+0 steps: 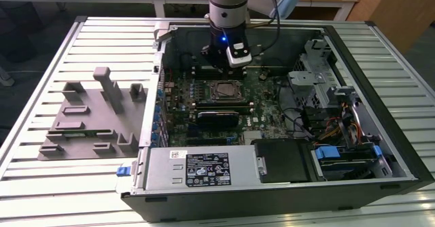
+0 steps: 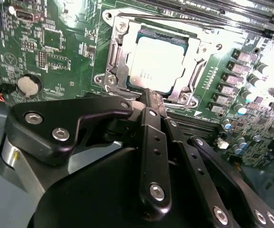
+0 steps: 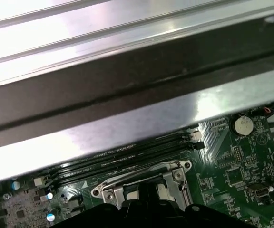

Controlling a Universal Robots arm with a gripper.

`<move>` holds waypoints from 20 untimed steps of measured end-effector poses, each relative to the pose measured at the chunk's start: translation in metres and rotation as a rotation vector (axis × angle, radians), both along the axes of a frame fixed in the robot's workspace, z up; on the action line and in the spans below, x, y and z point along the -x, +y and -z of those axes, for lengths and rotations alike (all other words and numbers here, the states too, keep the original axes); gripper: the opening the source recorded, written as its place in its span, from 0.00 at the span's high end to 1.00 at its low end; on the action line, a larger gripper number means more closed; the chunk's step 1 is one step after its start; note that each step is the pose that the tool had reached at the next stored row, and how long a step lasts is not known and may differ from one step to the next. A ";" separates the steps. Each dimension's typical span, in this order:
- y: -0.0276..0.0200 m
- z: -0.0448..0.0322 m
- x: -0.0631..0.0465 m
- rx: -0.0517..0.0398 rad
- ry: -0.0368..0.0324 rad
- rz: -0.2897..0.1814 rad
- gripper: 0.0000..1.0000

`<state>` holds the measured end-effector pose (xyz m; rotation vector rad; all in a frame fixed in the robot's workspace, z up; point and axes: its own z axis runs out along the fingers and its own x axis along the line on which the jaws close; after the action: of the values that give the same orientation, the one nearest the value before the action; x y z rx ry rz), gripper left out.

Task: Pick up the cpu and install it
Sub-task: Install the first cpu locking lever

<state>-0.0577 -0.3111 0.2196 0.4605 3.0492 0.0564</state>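
One cpu, seated in the single motherboard socket mid-board inside the open case. One gripper sits just beside the socket's edge, fingers pinched together with nothing between them. Second wrist view shows the chip's silver top; first wrist view catches the socket frame and one coin cell.

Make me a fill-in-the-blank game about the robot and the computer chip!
1. The silver chip is lying in the ___ on the green board.
2. The gripper is holding ___.
3. The round coin battery sits on the ___ board.
4. In the exterior view, the grey holder lies to the ___ of the computer case.

Missing words: socket; nothing; green; left
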 end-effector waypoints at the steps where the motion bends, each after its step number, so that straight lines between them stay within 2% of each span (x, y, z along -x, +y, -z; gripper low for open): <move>1: 0.0000 0.0001 0.000 0.0001 0.0007 -0.012 0.89; 9: 0.0000 0.0013 0.000 0.0005 0.0050 -0.108 0.89; 12: -0.0008 0.0018 0.000 0.0008 0.0057 -0.127 0.89; 15: -0.0043 0.0021 0.000 0.0007 0.0058 -0.128 0.89; 20: -0.0129 0.0022 0.000 0.0010 0.0058 -0.131 0.89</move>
<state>-0.0576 -0.3240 0.2175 0.2609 3.0808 0.0593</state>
